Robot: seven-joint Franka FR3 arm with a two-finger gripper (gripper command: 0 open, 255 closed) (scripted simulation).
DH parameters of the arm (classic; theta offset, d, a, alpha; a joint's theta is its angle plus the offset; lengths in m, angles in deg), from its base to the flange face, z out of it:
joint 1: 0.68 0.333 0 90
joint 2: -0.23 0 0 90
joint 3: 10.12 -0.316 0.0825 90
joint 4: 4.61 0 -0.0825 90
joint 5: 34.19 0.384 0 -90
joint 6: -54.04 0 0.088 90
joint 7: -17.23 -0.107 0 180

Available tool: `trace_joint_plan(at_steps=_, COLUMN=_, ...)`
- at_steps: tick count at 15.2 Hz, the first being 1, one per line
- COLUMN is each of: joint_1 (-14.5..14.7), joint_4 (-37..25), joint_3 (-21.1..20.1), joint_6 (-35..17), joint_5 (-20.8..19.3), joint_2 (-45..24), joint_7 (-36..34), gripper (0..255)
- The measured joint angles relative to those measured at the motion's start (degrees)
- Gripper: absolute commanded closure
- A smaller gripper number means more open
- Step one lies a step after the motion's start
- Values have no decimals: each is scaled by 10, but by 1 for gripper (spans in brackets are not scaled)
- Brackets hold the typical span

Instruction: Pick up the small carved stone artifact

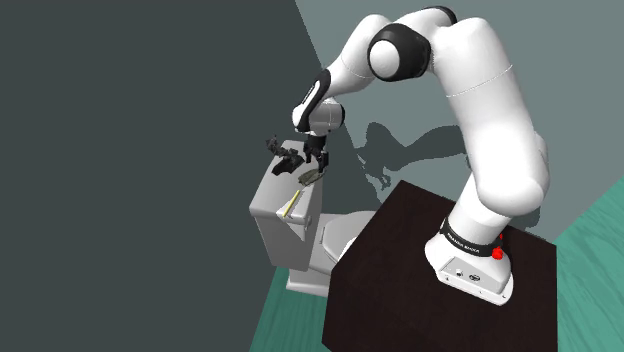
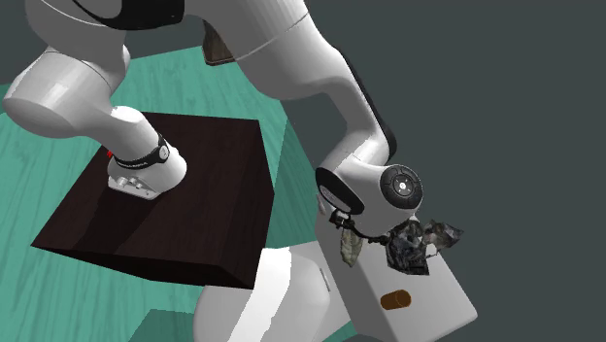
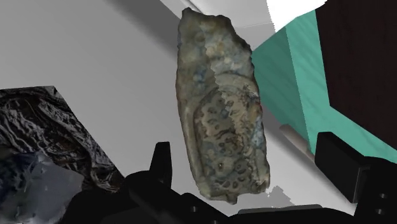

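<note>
Black jaws stand spread either side of the mottled stone artifact (image 3: 221, 121), not yet pinching it, above the white toilet tank (image 3: 95, 51), so closing and lifting seem left.

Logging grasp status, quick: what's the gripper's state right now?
The gripper is open: fingers apart on either side of the stone artifact, not clasping it.

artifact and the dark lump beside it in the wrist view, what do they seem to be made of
The artifact looks like stone: mottled grey-brown, matte, with pitted carved marks and rough, chipped edges. The dark lump is harder to call: its black-grey surface is ridged and wrinkled, so it could be rough rock or something crumpled.
</note>
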State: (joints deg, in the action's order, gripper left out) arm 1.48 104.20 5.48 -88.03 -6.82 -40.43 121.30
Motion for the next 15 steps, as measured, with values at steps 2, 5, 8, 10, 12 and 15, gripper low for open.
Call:
trace_joint_plan(at_steps=2, joint_1=-5, joint_4=-14, joint_3=-7, joint_6=-7, joint_5=4, joint_2=-21, joint_7=8, gripper=0)
trace_joint_plan(at_steps=5, joint_1=-12, joint_4=-27, joint_3=-14, joint_6=-17, joint_5=9, joint_2=-43, joint_7=14, gripper=0)
trace_joint_plan(at_steps=8, joint_1=-16, joint_4=-31, joint_3=-19, joint_6=-25, joint_5=14, joint_2=-56, joint_7=19, gripper=255)
trace_joint_plan(at_steps=10, joint_1=-17, joint_4=-32, joint_3=-20, joint_6=-27, joint_5=15, joint_2=-58, joint_7=20, gripper=255)
trace_joint_plan(at_steps=12, joint_1=-17, joint_4=-32, joint_3=-20, joint_6=-27, joint_5=15, joint_2=-58, joint_7=20, gripper=255)
trace_joint_plan(at_steps=15, joint_1=-17, joint_4=-32, joint_3=-20, joint_6=-27, joint_5=15, joint_2=-58, joint_7=20, gripper=255)
